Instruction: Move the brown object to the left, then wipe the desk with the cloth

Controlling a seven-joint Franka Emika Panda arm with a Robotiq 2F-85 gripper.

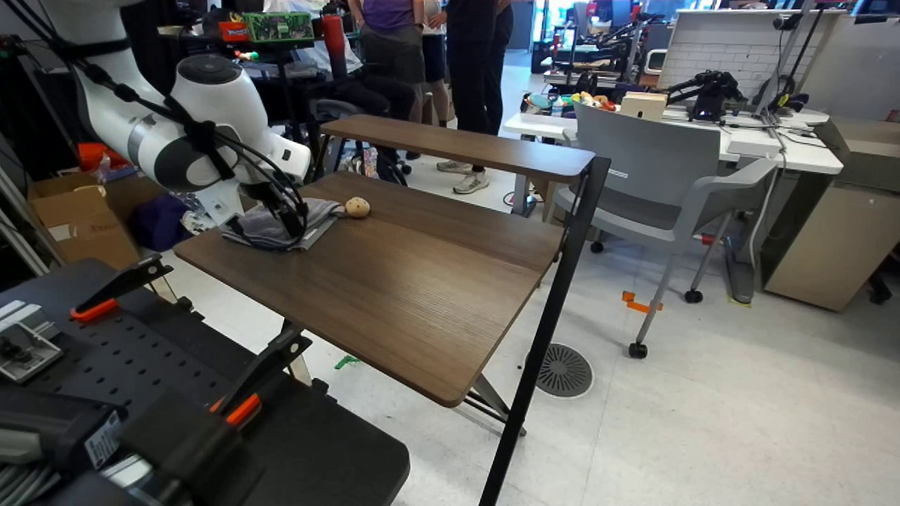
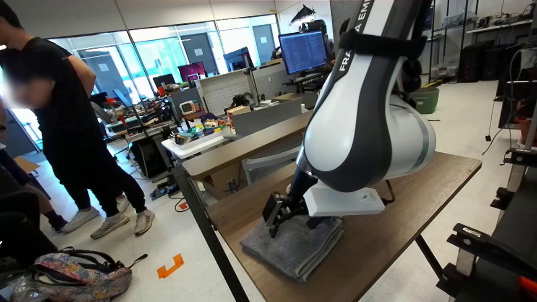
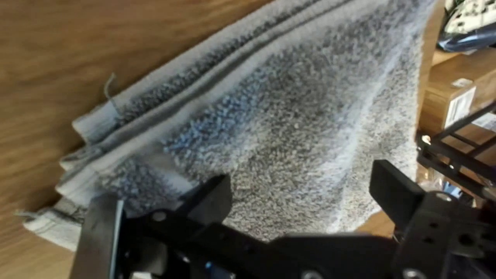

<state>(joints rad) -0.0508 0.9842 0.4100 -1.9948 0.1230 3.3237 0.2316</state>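
Observation:
The grey folded cloth [image 1: 320, 212] lies on the brown desk [image 1: 408, 281] near one end. It also shows in an exterior view [image 2: 289, 249] and fills most of the wrist view [image 3: 294, 116]. The brown object [image 1: 357, 207], a small tan ball, sits on the desk right beside the cloth's edge. It is out of the wrist view. My gripper [image 3: 300, 178] is open, its two fingers wide apart over the cloth with nothing between them but cloth beneath. In an exterior view the gripper [image 2: 292, 228] points down at the cloth; I cannot tell whether the fingertips touch it.
A raised shelf [image 1: 457, 144] runs along one long side of the desk, with a black metal leg [image 1: 548, 330] at its end. A grey chair [image 1: 647, 169] stands beyond it. A black cart [image 1: 309, 429] with clamps stands beside the opposite side. People stand nearby.

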